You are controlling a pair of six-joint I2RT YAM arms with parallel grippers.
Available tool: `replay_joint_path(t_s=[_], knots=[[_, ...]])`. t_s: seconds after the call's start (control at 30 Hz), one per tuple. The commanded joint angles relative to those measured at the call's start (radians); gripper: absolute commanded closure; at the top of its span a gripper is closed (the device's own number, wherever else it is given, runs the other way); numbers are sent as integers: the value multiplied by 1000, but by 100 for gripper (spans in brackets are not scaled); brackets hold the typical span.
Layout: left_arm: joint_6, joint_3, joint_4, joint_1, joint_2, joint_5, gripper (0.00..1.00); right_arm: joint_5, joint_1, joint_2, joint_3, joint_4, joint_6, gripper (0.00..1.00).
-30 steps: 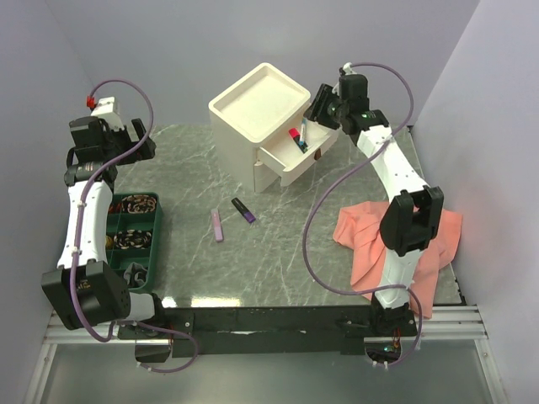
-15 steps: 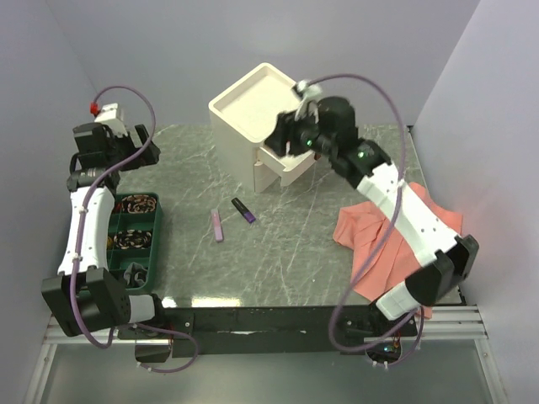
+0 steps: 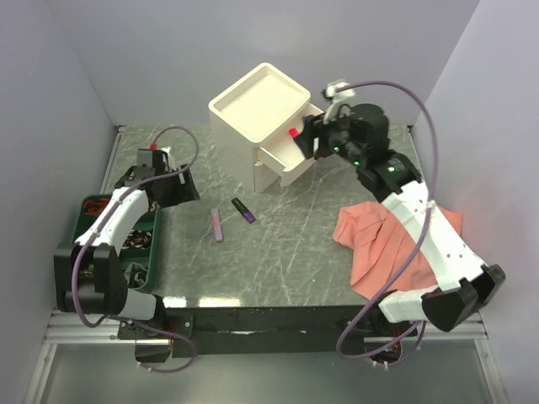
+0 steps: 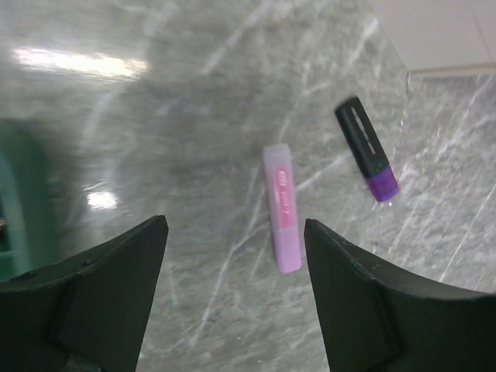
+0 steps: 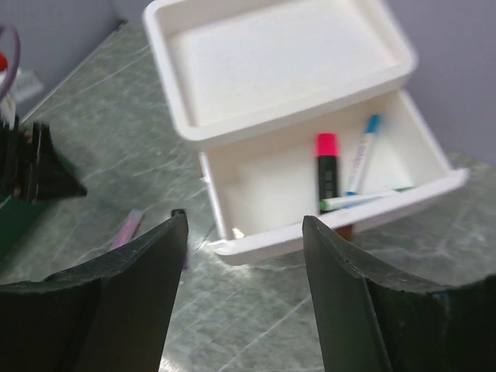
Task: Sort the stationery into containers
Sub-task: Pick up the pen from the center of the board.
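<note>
1. Grey-green marbled table top: carrying everything below.
2. Cream-white plastic cube-shaped drawer box: standing at the far middle, with a recessed tray top. Its upper drawer is standing pulled out toward the right arm.
3. Salmon-pink cloth: lying crumpled at the near right.
4. Dark green compartment tray: sitting at the left edge, partly under the left arm.
5. Right gripper: hovering over the open drawer, fingers spread, nothing between them.
6. Left gripper: hanging above the bare table, fingers wide and empty.
7. Red-capped black marker, blue-capped white pen and green-tipped white pen: lying in the open drawer (only the right wrist view is showing all three; from above, just the red cap).
8. Lilac highlighter and black highlighter with a purple cap: lying near each other, apart, in front of the box. The left wrist view is showing a pink label on the lilac one.
</note>
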Motion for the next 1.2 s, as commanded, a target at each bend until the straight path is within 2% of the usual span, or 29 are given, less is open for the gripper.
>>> replay_joint_path(t_s=[0.0, 0.27, 0.47, 0.6, 0.8, 0.9, 0.93, 1.0, 1.03, 1.17], knots=[[-39, 11, 28, -74, 56, -8, 24, 4, -122, -104, -33, 30, -17, 31], [-68, -3, 34, -167, 158, -47, 30, -16, -256, -231, -124, 30, 3, 31], [-71, 18, 60, -252, 233, -77, 33, -72, -382, -281, -179, 32, 77, 31], [-97, 35, 37, -265, 296, -122, 35, -88, -425, -304, -199, 13, 89, 31], [-119, 24, 13, -298, 314, -180, 44, -108, -466, -331, -233, 6, 108, 31], [-113, 11, 23, -325, 320, -166, 56, -131, -483, -331, -251, 7, 135, 31], [-108, 8, 28, -339, 322, -154, 68, -138, -492, -328, -254, 7, 143, 31], [-99, 14, 31, -351, 330, -140, 84, -158, -492, -324, -264, 6, 144, 31], [-96, 17, 30, -359, 327, -142, 99, -163, -491, -322, -270, 4, 140, 31], [-78, 24, 7, -364, 264, -165, 99, -214, -492, -337, -345, 21, 126, 31]])
